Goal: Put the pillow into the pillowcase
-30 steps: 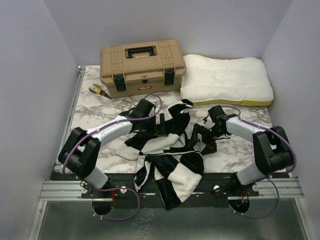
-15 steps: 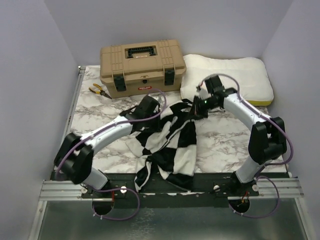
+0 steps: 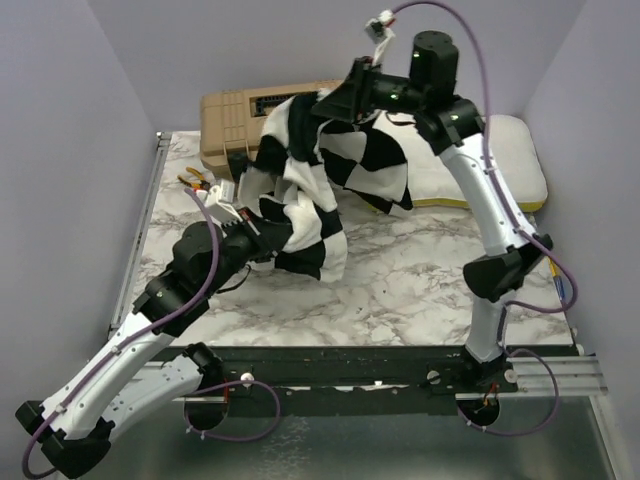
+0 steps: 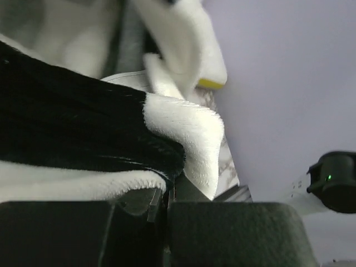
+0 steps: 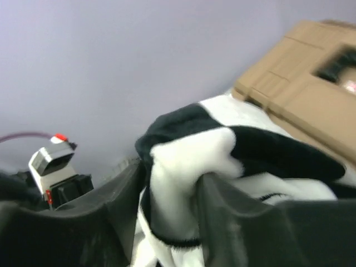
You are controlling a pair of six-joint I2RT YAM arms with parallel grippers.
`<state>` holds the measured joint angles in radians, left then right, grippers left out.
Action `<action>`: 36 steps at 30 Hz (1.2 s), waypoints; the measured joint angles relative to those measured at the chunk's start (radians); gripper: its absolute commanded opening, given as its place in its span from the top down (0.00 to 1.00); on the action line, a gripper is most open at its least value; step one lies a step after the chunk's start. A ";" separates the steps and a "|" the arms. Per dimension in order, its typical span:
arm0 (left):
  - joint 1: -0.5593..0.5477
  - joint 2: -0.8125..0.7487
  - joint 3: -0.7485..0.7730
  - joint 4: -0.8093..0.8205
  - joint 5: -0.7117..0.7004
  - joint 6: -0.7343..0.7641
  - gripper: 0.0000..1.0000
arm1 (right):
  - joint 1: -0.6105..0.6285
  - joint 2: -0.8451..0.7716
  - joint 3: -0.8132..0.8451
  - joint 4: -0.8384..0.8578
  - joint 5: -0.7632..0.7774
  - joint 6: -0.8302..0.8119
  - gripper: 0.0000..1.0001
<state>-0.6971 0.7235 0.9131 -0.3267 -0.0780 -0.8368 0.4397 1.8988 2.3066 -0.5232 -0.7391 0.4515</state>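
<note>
Two claws, state: left gripper (image 3: 262, 233) is clamped tight on a low edge of the pillowcase (image 3: 322, 160). The right gripper (image 3: 336, 103) is closed around a thick fold of the same cloth and raised high.
Between the claws: the pillowcase hangs as a bunched, twisted drape, and no open mouth shows.
Below the left claw: a loose cloth tail hangs toward the marble table (image 3: 420, 280); whether it touches cannot be told.
Behind and below the right claw: pillow (image 3: 512, 150), lying flat, partly hidden by the hanging cloth, not inside the case.
Left of the right claw: tan toolbox (image 3: 232, 115) with cloth hanging in front of it; pliers (image 3: 195, 178) just beside it.
Risk 1: the right hold looks like a fat wad between the fingers, so the fleece could slide out under its own weight.
Risk 2: either claw may pinch both layers together, leaving no opening for the pillow.
Risk 3: swinging cloth could snag on the toolbox or drag across the pillow.
</note>
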 measured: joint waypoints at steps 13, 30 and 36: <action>-0.083 0.059 -0.113 -0.029 0.095 0.029 0.35 | -0.003 -0.064 -0.451 -0.177 0.139 -0.063 0.00; -0.084 0.232 -0.033 -0.304 -0.293 0.145 0.01 | 0.061 -0.105 -1.226 0.012 -0.078 0.082 0.03; -0.040 0.485 0.136 -0.308 -0.338 0.227 0.01 | 0.179 -0.053 -1.209 0.091 -0.151 0.129 0.94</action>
<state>-0.7372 1.2087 1.0492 -0.6350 -0.4164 -0.6102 0.6189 1.8462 1.0977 -0.4320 -0.8898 0.5804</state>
